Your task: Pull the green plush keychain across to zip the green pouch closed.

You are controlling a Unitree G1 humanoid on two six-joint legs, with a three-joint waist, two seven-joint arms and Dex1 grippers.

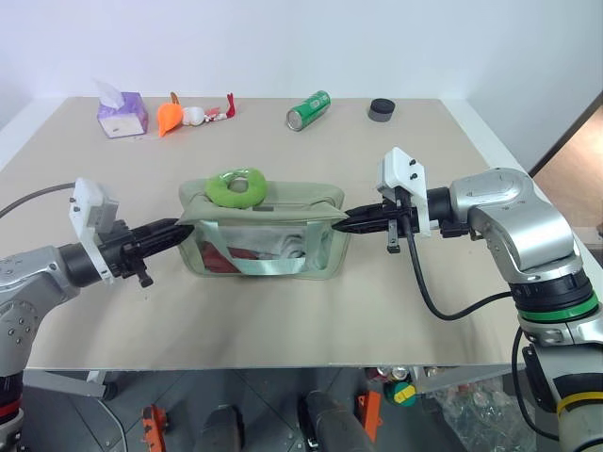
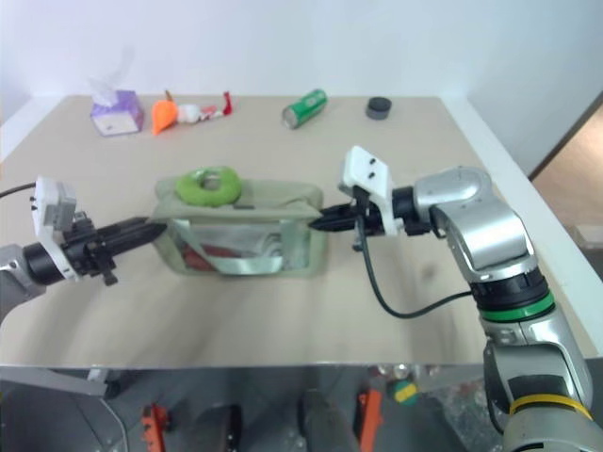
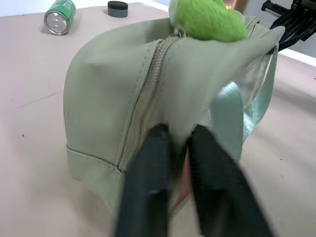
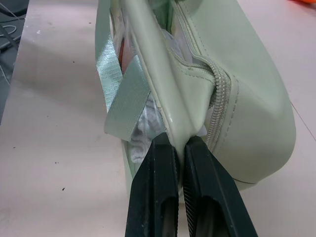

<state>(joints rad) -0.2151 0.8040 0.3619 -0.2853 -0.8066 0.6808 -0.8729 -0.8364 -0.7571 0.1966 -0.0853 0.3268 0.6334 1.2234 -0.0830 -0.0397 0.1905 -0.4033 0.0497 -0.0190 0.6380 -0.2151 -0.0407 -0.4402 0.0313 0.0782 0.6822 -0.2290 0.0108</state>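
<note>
We pinch both ends of the pale sage-green fabric pouch [image 1: 264,235] in left gripper [image 1: 185,229] and right gripper [image 1: 341,224]; the lime-green fuzzy ring keychain [image 1: 236,187] sits on top, the green metal can [image 1: 308,110] well behind.

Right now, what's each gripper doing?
Left gripper: shut on the pouch end.
Right gripper: shut on the pouch's other end.

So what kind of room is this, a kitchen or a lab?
Probably a lab or test room, not a kitchen: a plain table against a bare wall, odd props laid out such as a can and tissue box, and cables and gear underneath.
</note>
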